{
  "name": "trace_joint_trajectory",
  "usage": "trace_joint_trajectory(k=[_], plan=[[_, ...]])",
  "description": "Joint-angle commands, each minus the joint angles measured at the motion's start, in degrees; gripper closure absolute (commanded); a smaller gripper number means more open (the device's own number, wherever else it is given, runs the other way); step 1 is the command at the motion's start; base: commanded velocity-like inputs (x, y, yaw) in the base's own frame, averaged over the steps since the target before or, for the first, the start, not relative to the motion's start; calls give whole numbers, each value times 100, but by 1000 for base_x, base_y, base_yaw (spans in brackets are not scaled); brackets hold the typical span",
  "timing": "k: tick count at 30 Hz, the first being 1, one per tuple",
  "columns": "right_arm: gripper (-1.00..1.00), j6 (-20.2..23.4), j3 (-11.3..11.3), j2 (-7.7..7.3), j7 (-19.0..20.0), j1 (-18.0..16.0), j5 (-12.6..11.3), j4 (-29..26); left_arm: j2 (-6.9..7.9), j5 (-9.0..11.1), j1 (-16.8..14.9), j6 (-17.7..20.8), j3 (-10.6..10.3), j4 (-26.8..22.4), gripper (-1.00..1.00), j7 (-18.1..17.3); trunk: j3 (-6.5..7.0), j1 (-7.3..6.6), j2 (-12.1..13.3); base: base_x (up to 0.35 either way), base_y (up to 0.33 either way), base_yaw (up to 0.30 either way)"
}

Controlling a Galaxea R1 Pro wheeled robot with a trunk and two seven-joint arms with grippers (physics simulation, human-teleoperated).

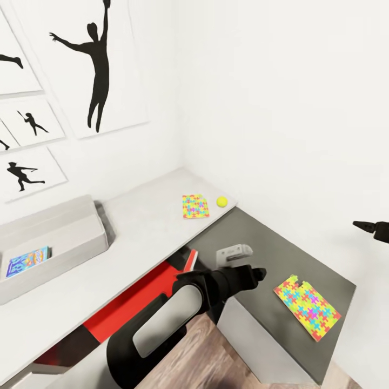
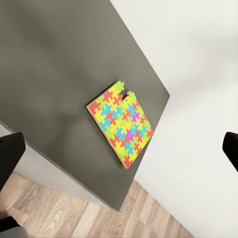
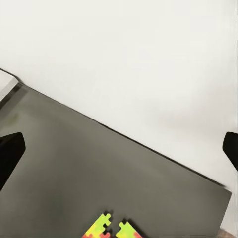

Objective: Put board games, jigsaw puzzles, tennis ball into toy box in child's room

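Nearest the robot, the left arm reaches forward over the wood floor, its left end effector hanging above the near edge of the dark grey cabinet. In the left wrist view its two fingers stand wide apart with nothing between them. On the cabinet's top, toward its right end and close to the white wall, lies one jigsaw puzzle, flat, with a notch missing at one corner.

The right end effector juts in from the right, above the cabinet's far side; the right wrist view shows its fingers spread wide too, empty, with that puzzle's notched corner just beneath.

To the left, the pale surface carries the toy box, a light grey bin holding a blue board game leaning against its inner wall. A red chair is tucked under the surface.

Farther along the surface, near the corner, the second jigsaw puzzle lies flat with the tennis ball just beside it, apart. Black silhouette prints hang on the wall behind.
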Motion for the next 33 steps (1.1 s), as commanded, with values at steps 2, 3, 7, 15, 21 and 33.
trace_joint_trajectory(k=[2,3,7,15,21,33], plan=[[-100,23,6,14,-63,-7,-59,-4,12,27,13,14,6,-3,-100,41,6,4,-11,0,0,-195],[-100,23,8,18,-64,-7,-59,-4,16,26,20,14,6,-3,-100,41,15,4,-11,0,0,-193],[-100,23,15,30,-60,-7,-59,-4,33,-44,42,13,4,0,-100,41,48,4,-11,0,0,-190],[-100,23,178,25,-50,-7,-63,-4,33,-167,93,13,7,8,-100,41,116,4,-11,-69,-10,-188],[-100,23,215,23,-33,-7,-64,-4,36,-178,104,13,8,9,-100,41,167,4,-11,-187,-24,-188],[-100,23,418,4,-7,-11,-67,-4,34,-346,122,13,-5,9,-100,41,246,4,-11,-24,-3,-141]])
